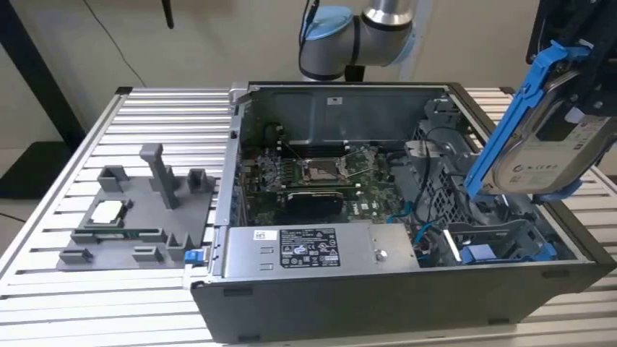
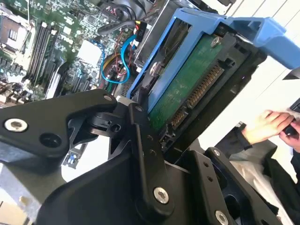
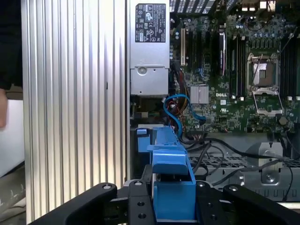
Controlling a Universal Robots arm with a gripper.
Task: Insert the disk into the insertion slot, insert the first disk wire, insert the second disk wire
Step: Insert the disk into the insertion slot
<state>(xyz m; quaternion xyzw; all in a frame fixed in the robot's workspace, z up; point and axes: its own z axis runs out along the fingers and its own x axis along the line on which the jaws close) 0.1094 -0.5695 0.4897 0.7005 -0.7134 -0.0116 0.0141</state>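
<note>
Claw: your claw (image 1: pixel 579 108) is pinching the disk (image 1: pixel 545 148). In the first wrist view its black fingers (image 3: pixel 137 205) sit 1 on each side of the blue carrier and press against it.
Disk: it is at 3 o'clock in the exterior view, held in the air over that end of the case (image 1: pixel 386 311). It is steeply tilted, with its labelled face toward the camera. In the second wrist view you see its green circuit side (image 2: pixel 187 89) and the connector row.
Slot: the slot (image 1: pixel 496 238) is at 4 o'clock in the exterior view, inside the case and just under the disk's low edge. Its blue tabs are showing. The disk is apart from it, not yet in.
Case: it lies open on its side in the middle of the tabletop (image 1: pixel 154 116). The board (image 1: pixel 318 177) is at its centre, and the supply box (image 1: pixel 308 249) is at 6 o'clock from the board.
Cable: a blue cable (image 3: pixel 180 108) loops beside the board, near the supply box.
Tray: a grey tray (image 1: pixel 135 217) with upright posts lies at 9 o'clock on the ribbed tabletop, just beside the case.
Arm: the arm (image 1: pixel 362 29) stands at 12 o'clock, behind the case.
Hand: in the second wrist view a person's hand (image 2: pixel 265 126) shows beyond the disk, well apart from your claw.
</note>
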